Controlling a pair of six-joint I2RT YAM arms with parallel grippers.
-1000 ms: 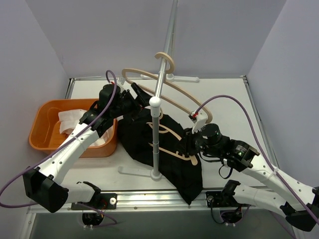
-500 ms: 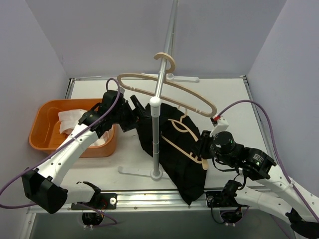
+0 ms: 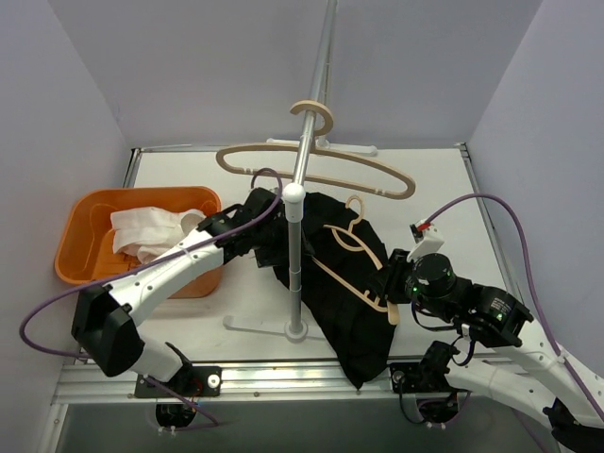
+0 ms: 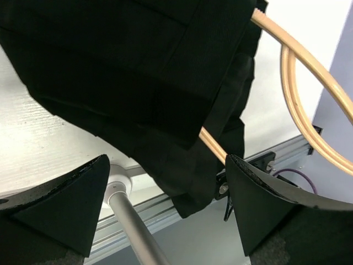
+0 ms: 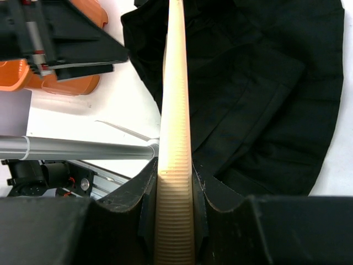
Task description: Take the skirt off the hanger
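Black skirt (image 3: 332, 288) drapes between right hand (image 5: 175, 185), clamped on wooden hanger (image 5: 175, 99), and wide-spread left hand (image 4: 167, 168).

Ahead of the right claw (image 5: 175, 182), the hanger (image 5: 176, 83) is running off the picture's top edge. Beyond the left claw (image 4: 166, 160), the skirt (image 4: 138, 72) is covering a stretch of the hanger, and the pole (image 4: 132, 234) near one finger is getting cut off at the bottom edge.

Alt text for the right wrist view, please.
The right gripper is shut on a wooden hanger, whose ribbed bar runs straight up the frame. A black skirt spreads beneath it on the white table, with an orange bin at upper left.
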